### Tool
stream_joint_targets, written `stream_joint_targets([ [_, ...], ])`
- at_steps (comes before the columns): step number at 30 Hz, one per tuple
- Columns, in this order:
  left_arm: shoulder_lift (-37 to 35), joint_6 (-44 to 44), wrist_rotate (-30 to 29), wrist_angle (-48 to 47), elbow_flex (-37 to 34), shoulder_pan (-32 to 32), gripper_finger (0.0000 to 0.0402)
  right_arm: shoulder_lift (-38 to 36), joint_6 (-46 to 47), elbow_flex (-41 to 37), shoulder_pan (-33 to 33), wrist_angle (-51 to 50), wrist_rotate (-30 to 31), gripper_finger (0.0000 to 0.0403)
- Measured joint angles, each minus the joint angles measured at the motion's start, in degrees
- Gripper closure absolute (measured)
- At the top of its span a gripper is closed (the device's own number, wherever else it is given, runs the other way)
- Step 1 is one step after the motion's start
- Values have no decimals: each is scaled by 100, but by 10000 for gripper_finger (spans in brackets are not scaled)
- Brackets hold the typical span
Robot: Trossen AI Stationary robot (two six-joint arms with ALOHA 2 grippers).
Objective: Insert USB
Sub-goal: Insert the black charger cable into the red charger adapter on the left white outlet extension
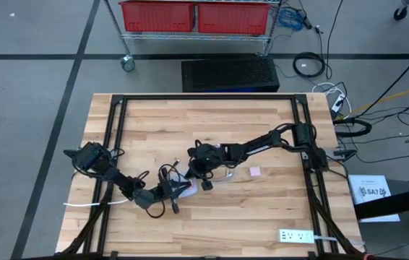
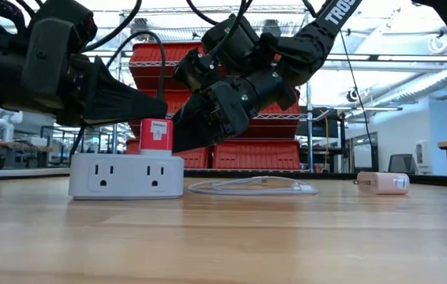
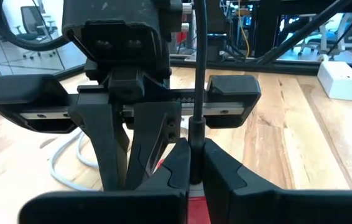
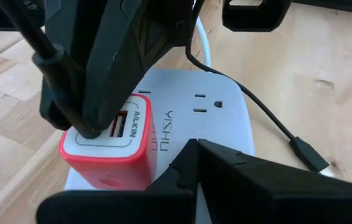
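The left end effector [image 4: 86, 118], closed on a black USB cable [image 4: 45, 59], holds its plug at the red charger [image 4: 111, 155]; the right end effector [image 2: 178, 134] is shut just beside.

From straight overhead we look down on the whole pale wooden butcher-block table [image 1: 212, 144], far enough up to take in both arms and the grey floor around them. Down at table-top height we face level across the boards into the room, with the white plastic power strip [image 2: 126, 175] close in front of us. On the left wrist we stare forward past that arm's own fingers, very near the work. On the right wrist we hover just above that same white strip [image 4: 207, 118] and the red-and-white USB charger cube [image 4: 111, 146], which the low view [image 2: 155, 131] shares.
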Motion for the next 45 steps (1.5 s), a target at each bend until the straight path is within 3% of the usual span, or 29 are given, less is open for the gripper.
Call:
stream_joint_targets([
  [7, -1, -63, 7, -40, -4, 7, 378, 0, 0, 0, 0, -4, 0, 403],
  [14, 5, -87, 45, -18, -18, 7, 285, 0, -2, 0, 0, -13, -7, 403],
  [17, 5, -130, 143, -23, -20, 33, 272, 0, -17, 0, 0, -19, -15, 403],
  [31, -467, 139, 360, 7, -31, -47, 288, 0, -39, 0, 2, -52, -31, 403],
  [39, -522, -166, 407, -72, -28, 69, 289, 0, -39, 0, 2, -52, -24, 403],
  [45, -522, -474, 470, -292, -26, 260, 323, 0, -39, 0, 2, -52, -22, 403],
])
